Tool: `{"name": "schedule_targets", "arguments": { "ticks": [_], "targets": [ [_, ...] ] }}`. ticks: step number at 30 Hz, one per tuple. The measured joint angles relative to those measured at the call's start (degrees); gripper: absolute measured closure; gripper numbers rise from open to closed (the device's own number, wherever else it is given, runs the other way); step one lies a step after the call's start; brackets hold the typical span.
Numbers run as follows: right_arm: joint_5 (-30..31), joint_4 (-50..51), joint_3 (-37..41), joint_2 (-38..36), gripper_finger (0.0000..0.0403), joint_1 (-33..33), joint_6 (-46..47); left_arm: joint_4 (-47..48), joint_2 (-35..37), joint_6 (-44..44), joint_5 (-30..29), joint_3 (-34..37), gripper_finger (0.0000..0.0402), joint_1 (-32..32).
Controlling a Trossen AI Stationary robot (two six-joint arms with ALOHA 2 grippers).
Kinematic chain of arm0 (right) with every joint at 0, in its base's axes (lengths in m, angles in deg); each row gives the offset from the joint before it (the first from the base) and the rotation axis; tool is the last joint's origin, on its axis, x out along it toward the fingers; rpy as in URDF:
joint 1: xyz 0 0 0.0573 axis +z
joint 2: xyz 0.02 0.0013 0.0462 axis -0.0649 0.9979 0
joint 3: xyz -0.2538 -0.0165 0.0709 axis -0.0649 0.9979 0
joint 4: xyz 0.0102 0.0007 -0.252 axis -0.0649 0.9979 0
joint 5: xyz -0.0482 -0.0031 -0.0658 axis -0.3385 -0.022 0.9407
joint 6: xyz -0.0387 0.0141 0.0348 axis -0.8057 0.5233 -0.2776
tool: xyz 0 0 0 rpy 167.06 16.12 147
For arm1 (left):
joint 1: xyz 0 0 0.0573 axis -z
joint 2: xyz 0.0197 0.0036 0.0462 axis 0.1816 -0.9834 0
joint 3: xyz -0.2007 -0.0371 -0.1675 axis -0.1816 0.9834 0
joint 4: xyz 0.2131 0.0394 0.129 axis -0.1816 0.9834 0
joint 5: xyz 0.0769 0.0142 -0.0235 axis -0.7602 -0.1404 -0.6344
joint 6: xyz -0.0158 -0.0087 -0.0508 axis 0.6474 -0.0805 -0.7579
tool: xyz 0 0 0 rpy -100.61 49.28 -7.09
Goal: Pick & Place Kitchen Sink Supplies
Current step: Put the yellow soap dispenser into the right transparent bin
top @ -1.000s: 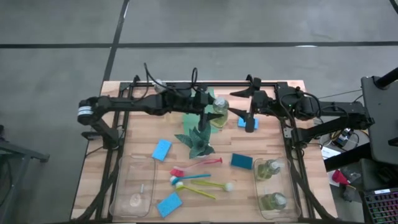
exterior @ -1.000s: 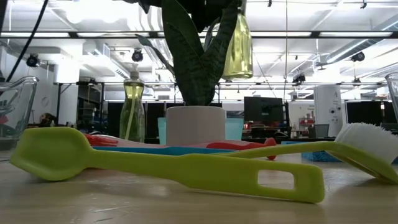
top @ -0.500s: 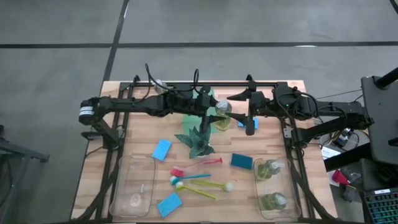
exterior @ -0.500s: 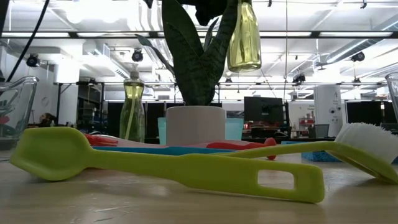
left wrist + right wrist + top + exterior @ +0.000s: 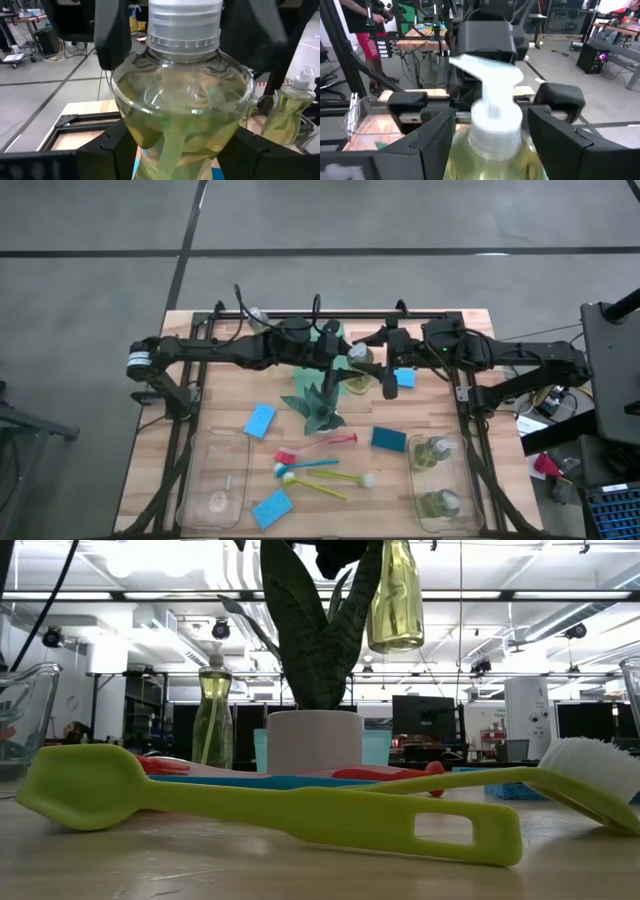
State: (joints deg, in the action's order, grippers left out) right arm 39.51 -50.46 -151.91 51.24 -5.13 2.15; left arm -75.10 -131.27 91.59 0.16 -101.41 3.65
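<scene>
High view: the left gripper (image 5: 335, 360) is holding 1 soap bottle (image 5: 353, 366) in the air at about 1 to 2 o'clock from the plant (image 5: 316, 402), over the far middle of the tabletop (image 5: 436, 405). The right gripper (image 5: 385, 358) is reaching in from 3 o'clock, right beside that bottle. At 4 o'clock, the right bin (image 5: 440, 481) is holding 2 more bottles (image 5: 432, 450). At 8 o'clock, the left bin (image 5: 213, 480) is showing only a faint pale item I cannot identify. Loose sponges (image 5: 260, 420) are lying at 9, 3 and 7 o'clock of the plant, another is sitting beside the right gripper, and the red brush (image 5: 318, 446), blue brush (image 5: 305, 465) and yellow brush (image 5: 328, 477) are lying at 6 o'clock.

Low view: the lifted bottle (image 5: 395, 602) is hanging above the plant pot (image 5: 315, 741); a 4th bottle (image 5: 213, 720) is standing at 9 o'clock of the pot.

Left wrist view: the left jaws are clamping the bottle's body (image 5: 182, 112) from both sides.

Right wrist view: the right jaws are flanking the bottle's white cap (image 5: 492, 112); whether they are touching it, I cannot tell.
</scene>
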Motion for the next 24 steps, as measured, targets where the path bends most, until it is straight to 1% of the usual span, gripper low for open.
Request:
{"name": "schedule_targets", "arguments": {
  "ticks": [6,11,15,21,24],
  "targets": [
    [0.0,0.5,-1.3,0.8,0.0173,0.0,-0.7,0.4,0.0,0.0,0.0,0.0,0.0183,0.0],
    [0.0,1.3,-1.2,0.8,0.0194,0.0,-0.8,0.5,0.0,0.0,0.0,0.0,0.0183,0.0],
    [0.0,2.0,-1.2,0.8,0.0222,0.0,-0.7,0.7,0.0,0.2,0.0,0.1,0.0183,0.0],
    [0.0,1.9,-1.2,0.8,0.0277,0.0,-0.7,0.9,0.0,0.6,-0.3,0.1,0.0183,0.0],
    [0.0,1.9,-1.2,0.8,0.0289,0.0,-0.6,0.9,0.0,0.7,-0.5,0.1,0.0183,0.0]
  ]
}}
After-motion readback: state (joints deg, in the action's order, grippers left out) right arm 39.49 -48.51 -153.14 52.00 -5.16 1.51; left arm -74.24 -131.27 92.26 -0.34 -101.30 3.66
